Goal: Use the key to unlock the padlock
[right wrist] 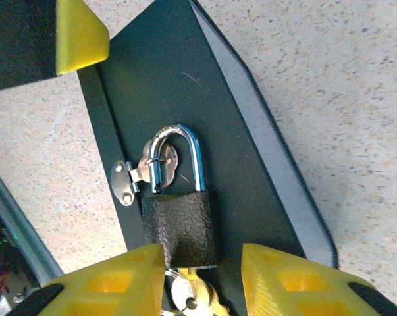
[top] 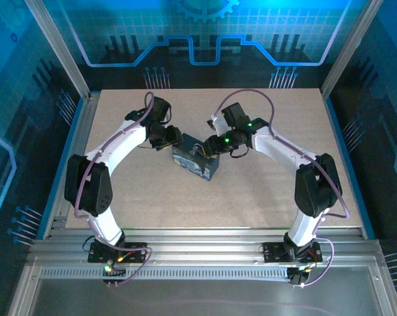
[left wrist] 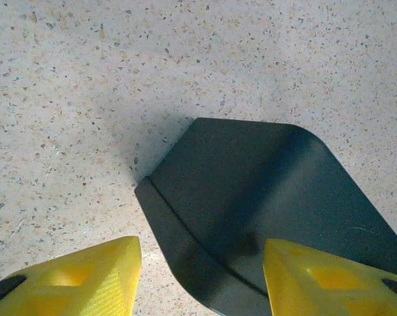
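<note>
1. Left claw stands spread. One yellow finger hangs over the bare speckled table, clear of the box's edge. The other finger sits over a corner of the dark box. Seen from above, this claw is at the box's left end.
2. The box lies near the middle of the table, with the right claw at its right end.
3. The padlock lies flat on the box's dark face. Its dark, textured body points toward the right claw, and its silver loop is threaded through a small metal hasp.
4. A silver key sits at the bottom end of the padlock body, in the gap between the yellow fingers.
5. Spread as well, the right claw straddles the padlock's lower end. Dark box shows between the padlock and one finger. Whether the other finger touches the body, I cannot tell.
</note>
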